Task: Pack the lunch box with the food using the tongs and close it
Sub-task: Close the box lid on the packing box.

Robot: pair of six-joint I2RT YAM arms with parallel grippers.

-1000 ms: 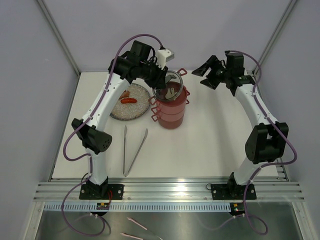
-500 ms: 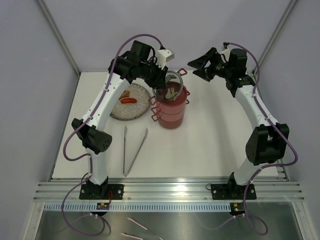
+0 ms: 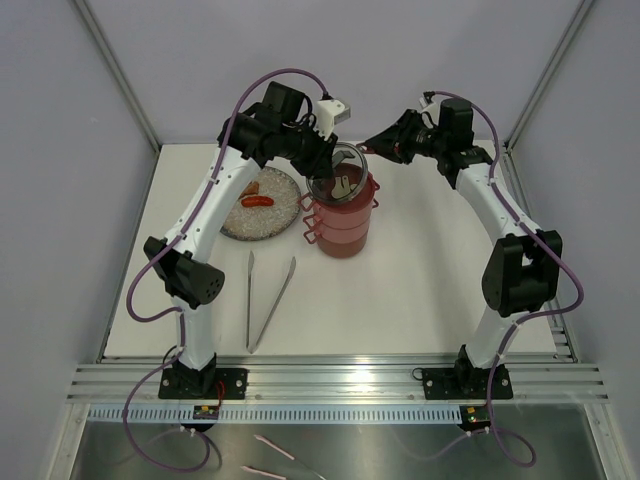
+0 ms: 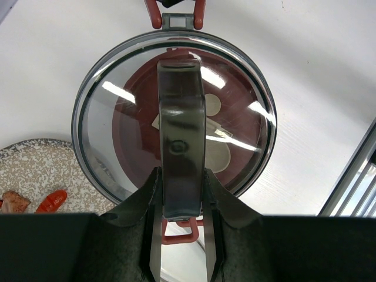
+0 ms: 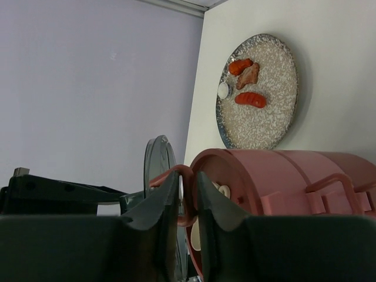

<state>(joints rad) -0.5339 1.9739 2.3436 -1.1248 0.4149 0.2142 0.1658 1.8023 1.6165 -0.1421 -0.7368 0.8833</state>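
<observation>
Where the right gripper (image 5: 187,176) meets the lunch box's lid, its jaws stand narrow and pinch a red loop handle (image 5: 187,205) on the lid's rim, on its far side. The left gripper (image 4: 180,179) is clamped on the dark grip (image 4: 180,117) of the clear lid (image 4: 111,135). The lid is held steeply tilted just above the box, so it sits between the left wrist camera and the box. Through the glass a red disc with pale patches shows; what the patches are is hard to make out.

Just left of the box, a speckled plate (image 3: 245,222) carries food (image 5: 251,98): two orange-red pieces, a brown one and a small white one. The tongs (image 3: 250,300) lie on the table (image 3: 420,290), left of the box and nearer the arms, untouched, with their open ends pointing away from the arms.

From above, the box's red inside shows through the clear lid, with pale shapes in it that are hard to make out. Both wrist views lose their lower part to the gripper bodies.
</observation>
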